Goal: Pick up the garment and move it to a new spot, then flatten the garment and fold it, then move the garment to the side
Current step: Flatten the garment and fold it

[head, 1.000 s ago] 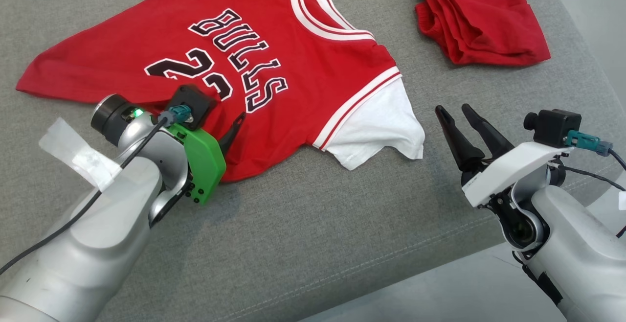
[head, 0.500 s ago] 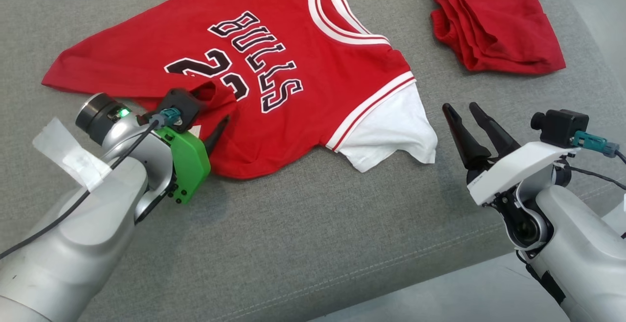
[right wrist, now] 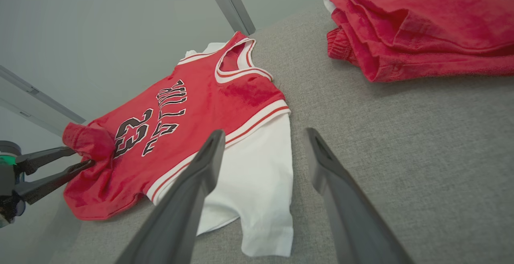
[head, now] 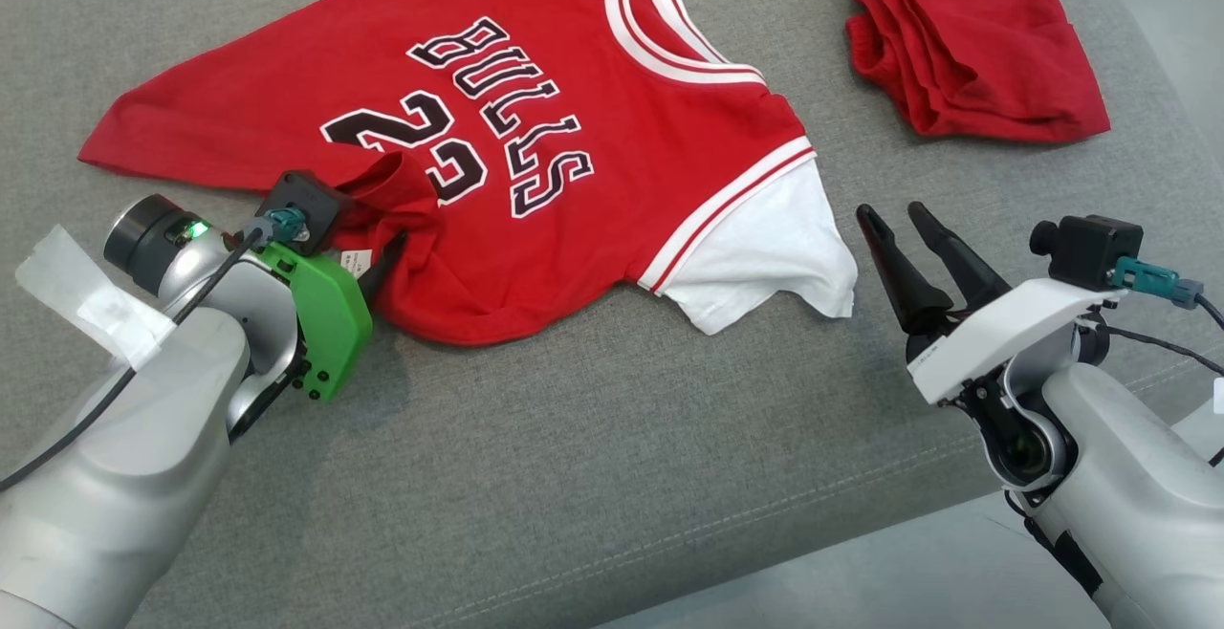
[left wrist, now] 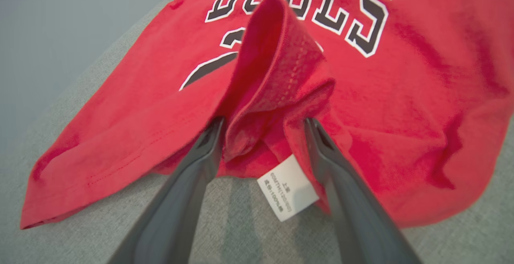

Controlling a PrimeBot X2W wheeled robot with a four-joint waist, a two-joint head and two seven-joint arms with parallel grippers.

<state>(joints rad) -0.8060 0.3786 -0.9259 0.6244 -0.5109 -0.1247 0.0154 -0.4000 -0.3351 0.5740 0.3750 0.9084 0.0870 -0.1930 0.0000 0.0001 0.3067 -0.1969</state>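
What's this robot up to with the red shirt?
A two-armed robot is working on a red basketball jersey lying on a grey cushion. Its left gripper stands open with a bunched fold of the hem between its jaws, not clamped. The right gripper hovers open beside the white sleeve. Another red garment lies folded nearby.

The right end effector (right wrist: 265,133), fingers spread, points across the grey surface (right wrist: 401,135) just beside the red jersey's (right wrist: 192,115) white sleeve (right wrist: 261,183), with a folded red garment (right wrist: 421,35) lying well apart at upper right.
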